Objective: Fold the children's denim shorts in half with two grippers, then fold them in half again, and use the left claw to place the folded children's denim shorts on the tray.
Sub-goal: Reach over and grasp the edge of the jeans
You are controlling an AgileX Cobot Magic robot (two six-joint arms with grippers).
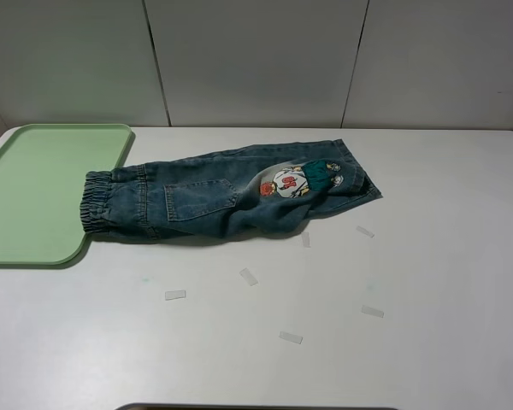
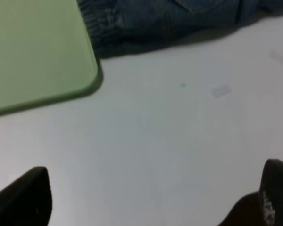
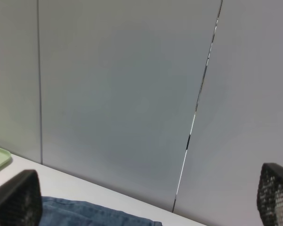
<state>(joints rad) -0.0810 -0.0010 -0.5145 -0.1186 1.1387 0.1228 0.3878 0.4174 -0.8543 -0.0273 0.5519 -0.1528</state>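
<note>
The left hand (image 2: 151,200) is open, its two dark fingers (image 2: 23,197) spread wide with nothing between them but bare white desk (image 2: 146,141). It hovers over this surface, apart from everything on it. Ahead of the hand, a short way off, lies the rounded corner of the pale green tray (image 2: 33,47). Beyond that corner is the gathered waistband (image 2: 101,23) of the denim shorts (image 2: 170,19), lying against the tray's edge. A small pale strip of tape (image 2: 220,91) and a tiny teal dot (image 2: 182,85) mark the desk between the hand and the shorts.

The right hand (image 3: 146,197) is open too and grips nothing. It points toward the grey panelled wall (image 3: 118,94), where a dark seam (image 3: 198,108) runs upward. Just ahead of and beneath this hand is a stretch of blue denim, and farther off a sliver of the tray shows.

From the high camera neither hand shows. The shorts lie stretched out flat on the desk, waistband end at the tray, a colourful patch (image 1: 291,184) near the other end. More tape strips (image 1: 249,276) are scattered over the desk nearer the camera than the shorts.
</note>
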